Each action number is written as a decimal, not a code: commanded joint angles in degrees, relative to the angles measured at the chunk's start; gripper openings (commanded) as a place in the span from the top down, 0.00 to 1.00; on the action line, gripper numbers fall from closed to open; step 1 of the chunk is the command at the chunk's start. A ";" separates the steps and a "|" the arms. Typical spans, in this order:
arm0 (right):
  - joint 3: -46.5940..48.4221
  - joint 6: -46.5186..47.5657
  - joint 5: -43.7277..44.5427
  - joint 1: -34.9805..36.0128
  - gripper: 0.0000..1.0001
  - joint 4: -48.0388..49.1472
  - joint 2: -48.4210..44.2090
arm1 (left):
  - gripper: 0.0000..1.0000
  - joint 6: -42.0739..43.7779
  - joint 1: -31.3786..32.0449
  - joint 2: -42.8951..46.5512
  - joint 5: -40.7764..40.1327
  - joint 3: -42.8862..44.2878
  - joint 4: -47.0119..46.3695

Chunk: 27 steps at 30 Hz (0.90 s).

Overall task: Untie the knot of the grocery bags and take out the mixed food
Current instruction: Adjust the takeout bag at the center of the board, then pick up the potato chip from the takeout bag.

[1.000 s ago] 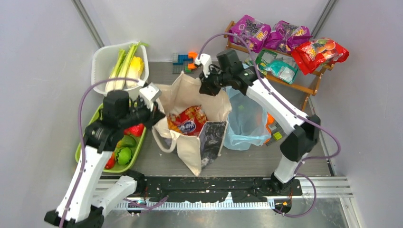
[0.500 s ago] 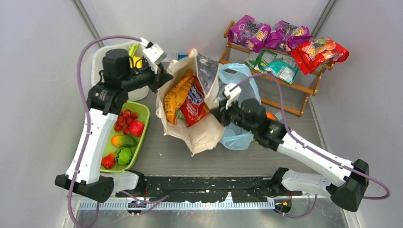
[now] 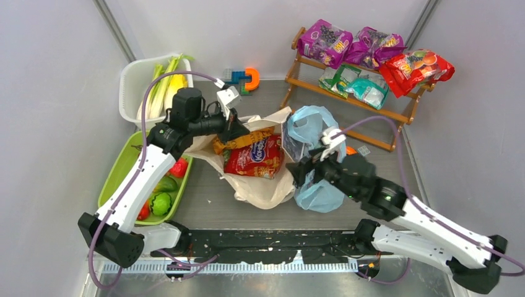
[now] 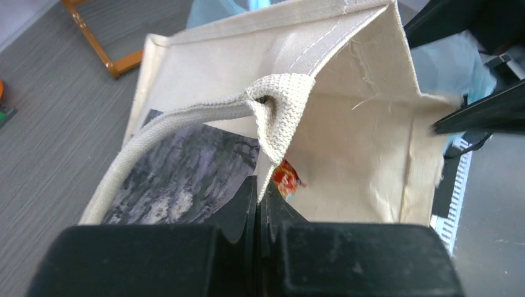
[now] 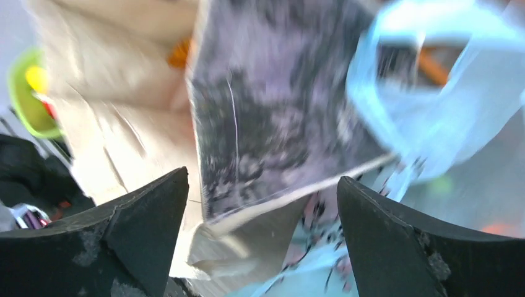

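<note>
Tote pinched at its rim, packets showing in the mouth

Left fingers (image 3: 238, 128) were closed tight on the cloth rim of the canvas tote (image 3: 263, 189), right by where its webbing handle (image 4: 186, 120) was sewn on; the wrist view showed the fabric nipped between them. Right fingers (image 3: 303, 174) were spread wide and held nothing, w/ the tote's dark grey panel (image 5: 272, 117) and the blue bag (image 3: 312, 133) in front of them. That wrist view was blurred.

The tote stood near the middle of the surface (image 3: 204, 198), held up by its rim, mouth facing up. A red packet (image 3: 255, 158) and an orange packet (image 3: 240, 142) lay in the open mouth, touching. The blue bag sat just beside the tote on the right-edge side, pressed against it. One handle loop gaped open at the top; couldn't tell whether any knot was left in it.

Along the left edge, a green tray (image 3: 116, 179) held red and green fruits (image 3: 162, 201). In the far-left corner, a white tub (image 3: 127, 80) held the stalks (image 3: 158, 90) and the yellow veg (image 3: 177, 85). In the far-right corner, a wooden rack (image 3: 377, 111) carried purple, teal and red packets, its lower end right next to the blue bag
</note>
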State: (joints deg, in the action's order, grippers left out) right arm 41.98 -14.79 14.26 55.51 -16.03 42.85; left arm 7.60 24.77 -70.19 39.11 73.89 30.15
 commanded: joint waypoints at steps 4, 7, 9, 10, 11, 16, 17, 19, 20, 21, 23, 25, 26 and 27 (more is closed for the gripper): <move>13.30 13.98 -11.02 0.70 0.03 -2.27 -6.26 | 1.00 -10.58 2.56 2.04 -2.86 6.99 -4.03; 17.18 16.80 -18.68 1.74 0.07 1.23 -1.09 | 1.00 -13.39 2.89 1.18 -4.43 10.40 -1.22; 19.90 18.09 -20.89 3.82 0.10 2.58 3.39 | 1.00 -14.79 2.99 0.73 -6.03 11.83 -0.09; 21.63 18.68 -20.88 4.75 0.11 2.89 4.88 | 1.00 -15.22 2.94 0.56 -6.26 12.30 0.33; 22.57 20.07 -20.56 6.84 0.12 3.08 8.06 | 1.00 -15.57 3.07 0.43 -6.65 12.64 0.74; 30.82 25.01 -13.45 14.46 0.13 -0.37 18.79 | 1.00 -15.77 3.09 -0.09 -7.42 12.75 1.57; 31.69 25.44 -11.33 15.20 0.13 -1.34 21.36 | 1.00 -15.81 3.12 -0.20 -7.21 12.74 1.52; 33.75 26.18 -8.66 16.86 0.13 -2.64 24.99 | 1.00 -16.06 3.17 -0.58 -7.07 12.97 1.76; 35.03 26.20 -7.81 17.34 0.13 -3.06 27.39 | 1.00 -16.31 3.17 -0.90 -7.00 13.28 2.10; 35.59 26.16 -5.93 17.44 0.13 -3.95 28.53 | 1.00 -16.56 3.17 -1.15 -6.99 13.68 2.52; 37.13 26.09 -1.02 17.52 0.12 -4.79 31.95 | 1.00 -17.05 3.12 -1.42 -6.87 14.14 2.68; 36.52 26.71 5.56 17.53 0.11 -4.71 34.80 | 1.00 -17.40 3.17 -1.61 -6.66 14.06 1.87; 35.90 26.86 8.09 17.29 0.10 -3.77 36.31 | 1.00 -17.51 3.17 -1.69 -6.76 13.93 1.43; 34.40 26.98 11.85 17.01 0.07 -3.10 36.76 | 1.00 -17.42 3.14 -1.74 -7.09 13.80 1.06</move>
State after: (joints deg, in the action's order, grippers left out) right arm 76.60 10.50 11.14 73.14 -19.79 77.30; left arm -7.68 27.79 -72.93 31.53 84.20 35.99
